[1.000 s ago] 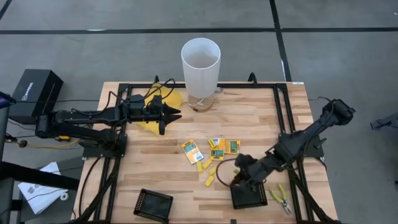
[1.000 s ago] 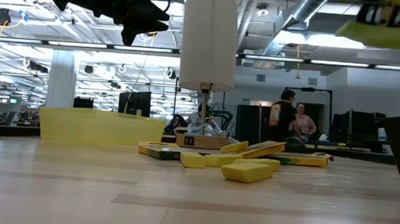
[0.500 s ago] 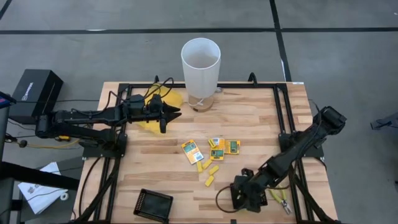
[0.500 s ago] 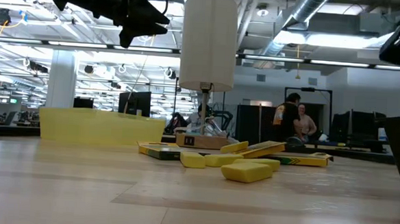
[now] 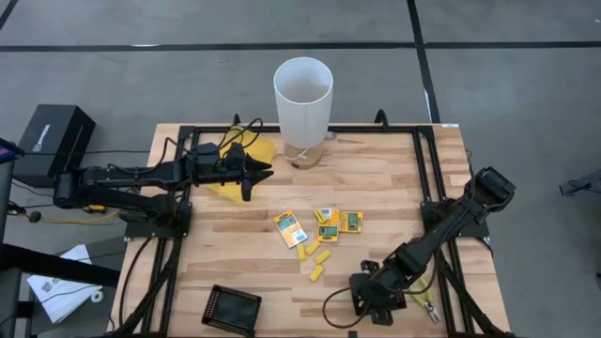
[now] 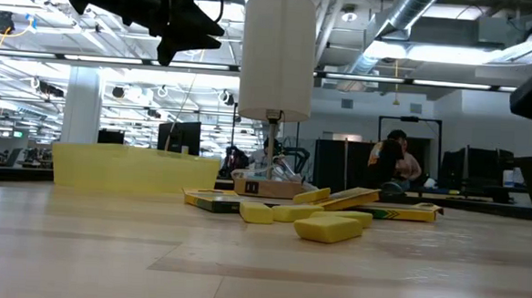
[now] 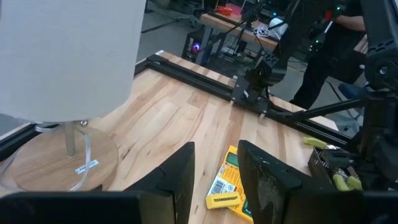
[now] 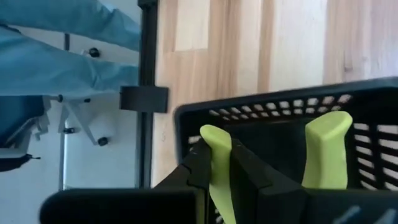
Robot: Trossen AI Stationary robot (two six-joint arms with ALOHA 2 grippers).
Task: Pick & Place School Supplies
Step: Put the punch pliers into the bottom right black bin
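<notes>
While hovering over the black tray (image 8: 273, 118), the right gripper (image 8: 225, 163) is pinching 1 plier handle (image 8: 217, 168) (yellow-green). Near the white cup (image 5: 302, 111), the left gripper (image 5: 255, 174) is waiting, jaws parted and holding nothing.

The desk (image 5: 376, 178) is pale wooden planks with a smooth, slightly shiny finish, framed by matt black metal rails (image 5: 310, 130). The tall white cylinder (image 5: 302, 99) looks like matt plastic. The square black tray (image 8: 273, 134) is perforated plastic. The yellow-green tool handles (image 8: 326, 155) look smooth, rubbery.

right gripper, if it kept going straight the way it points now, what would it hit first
Most likely the black tray: the right gripper, shut on a green-handled plier tool, points into it from just above. Depth is unclear.
</notes>
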